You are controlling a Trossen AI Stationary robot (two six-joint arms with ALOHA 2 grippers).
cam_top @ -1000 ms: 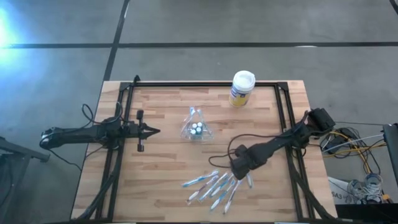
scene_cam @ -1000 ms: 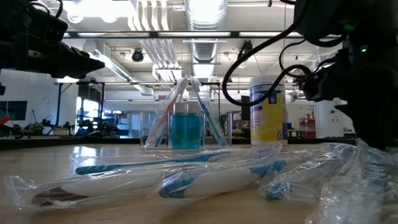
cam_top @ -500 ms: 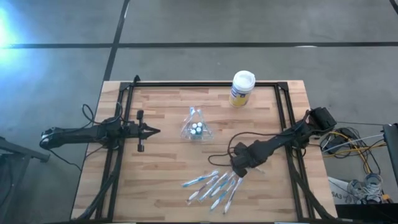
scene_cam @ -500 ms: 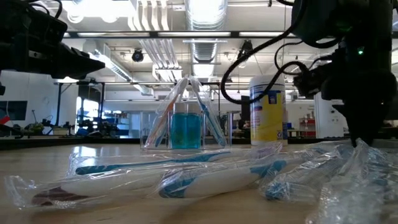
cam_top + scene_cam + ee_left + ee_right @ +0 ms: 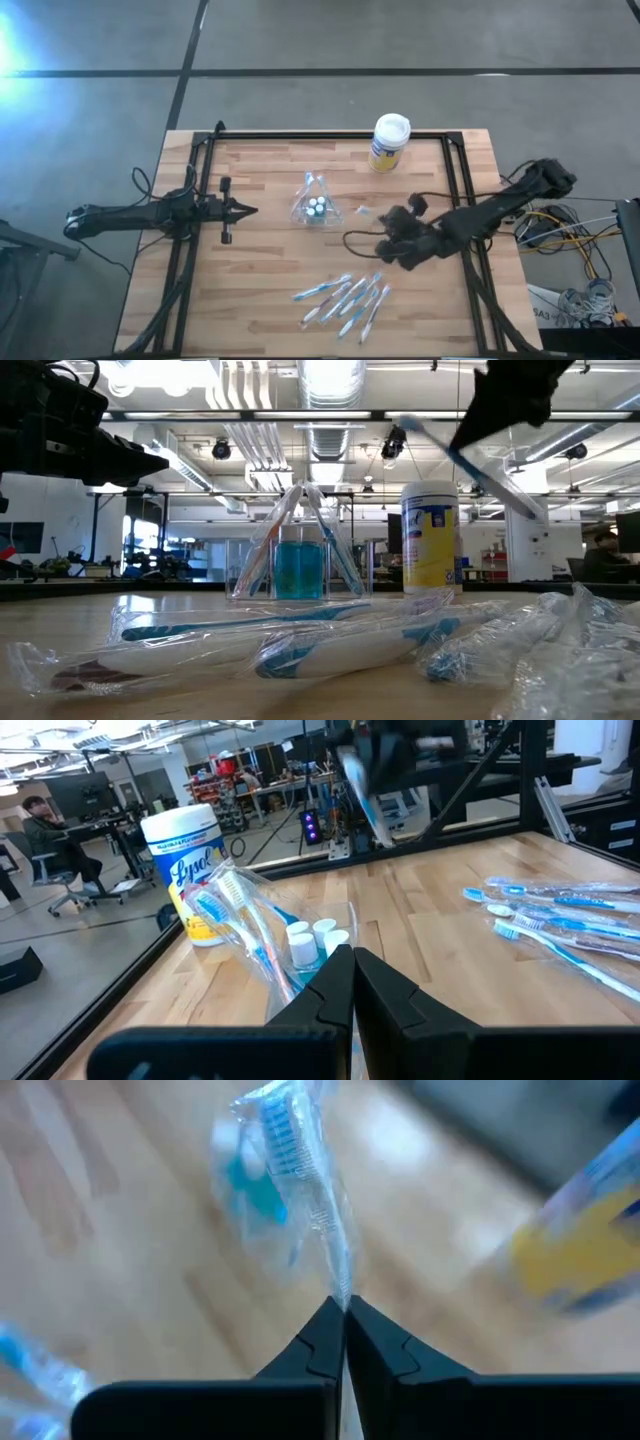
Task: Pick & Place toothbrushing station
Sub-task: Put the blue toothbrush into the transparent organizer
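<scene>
The clear plastic holder (image 5: 316, 206) stands mid-table with white-capped teal tubes (image 5: 312, 936) and a few toothbrushes (image 5: 235, 915) leaning in it. Several plastic-wrapped toothbrushes (image 5: 345, 298) lie in a row near the front edge. My right gripper (image 5: 345, 1312) hangs above the table between that row and the holder, shut on one wrapped toothbrush (image 5: 290, 1170). My left gripper (image 5: 352, 965) is shut and empty, level, at the left of the table and pointing at the holder. My right gripper pinches the wrapped toothbrush between its two fingertips, at a point on the wrapper (image 5: 343, 1295) back from the bristle head (image 5: 285, 1140). The head end sticks out past the fingers. In the low view the toothbrush (image 5: 470, 460) slants, lifted clear of the table.
A white-lidded canister (image 5: 389, 142) with a yellow-blue label stands at the far edge, right of centre. A black frame rail (image 5: 455, 190) runs around the table's edge. Bare wood lies between the holder and the row of toothbrushes. A person sits in the room behind.
My right gripper has shut on the rightmost wrapped toothbrush of the row, then risen with it and gone toward the far edge and the holder, rolling its wrist. That toothbrush is now lifted clear and slanted. The other toothbrushes stay on the table.
</scene>
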